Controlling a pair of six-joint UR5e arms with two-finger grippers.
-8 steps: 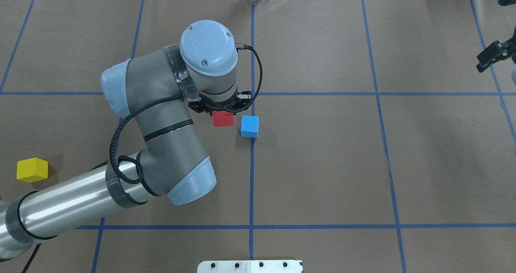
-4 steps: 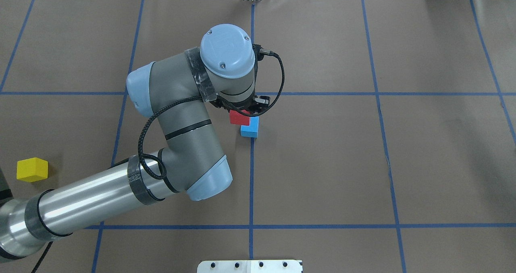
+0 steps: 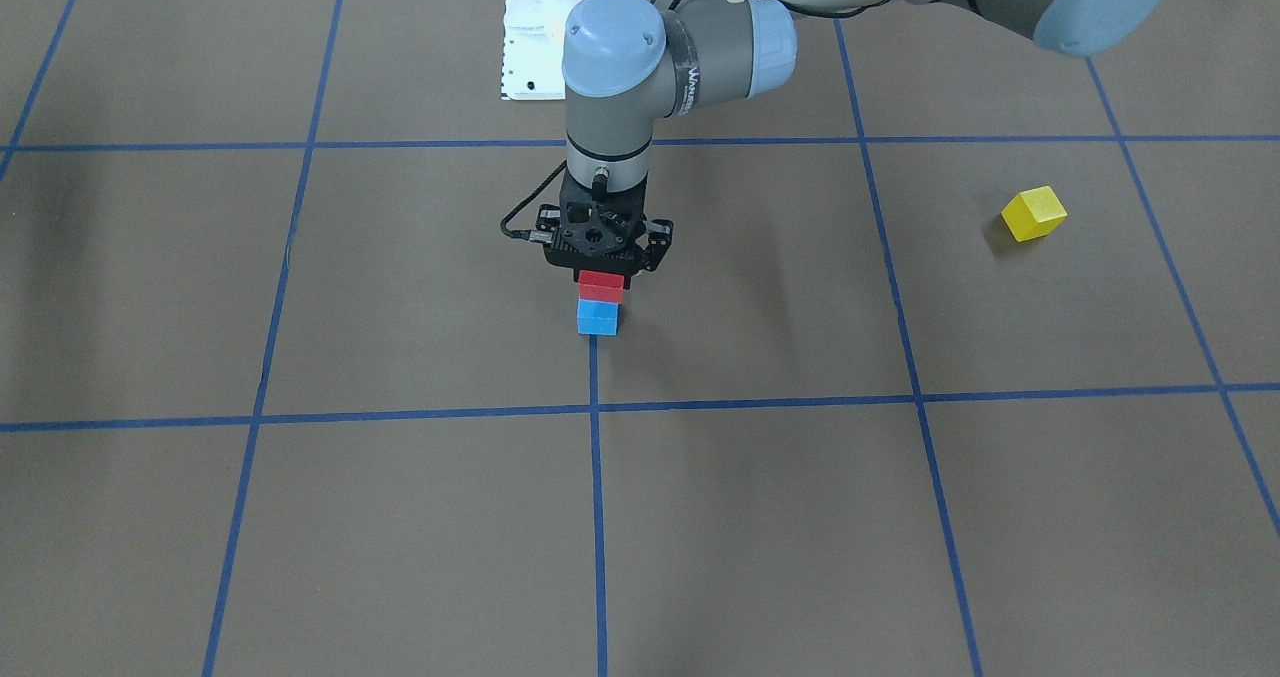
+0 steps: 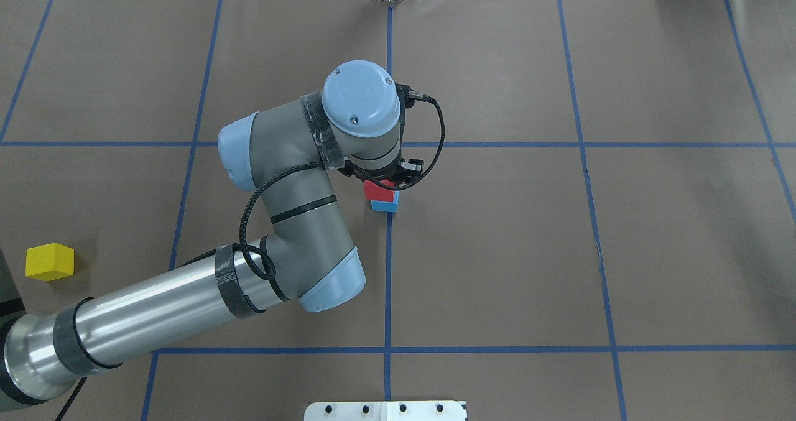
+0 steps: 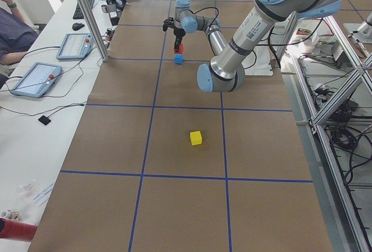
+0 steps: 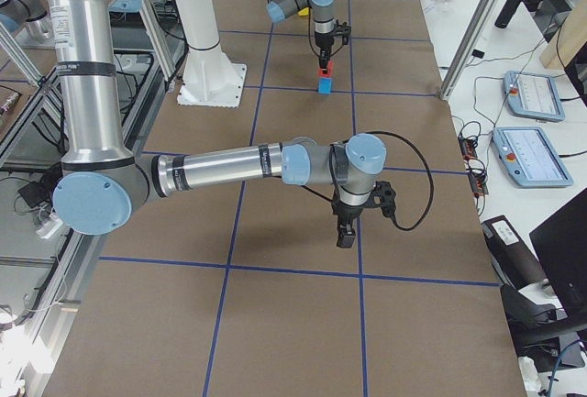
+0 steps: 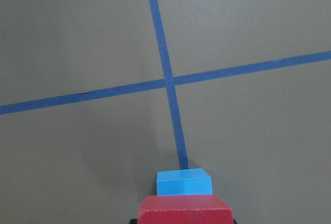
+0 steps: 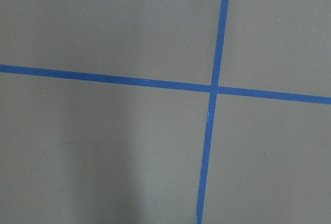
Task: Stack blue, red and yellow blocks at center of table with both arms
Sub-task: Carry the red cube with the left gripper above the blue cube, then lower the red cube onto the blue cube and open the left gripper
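Left claw pinches your red block by opposite faces, blue block directly beneath it. Light, rigid cubes, I'd judge; yellow block lies well off to the claw's side.

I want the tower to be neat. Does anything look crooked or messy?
Nothing is broken or spilled. The red block lines up over the blue block, gripped by the left tool. The yellow block sits alone to the side, turned a little against the tape lines.
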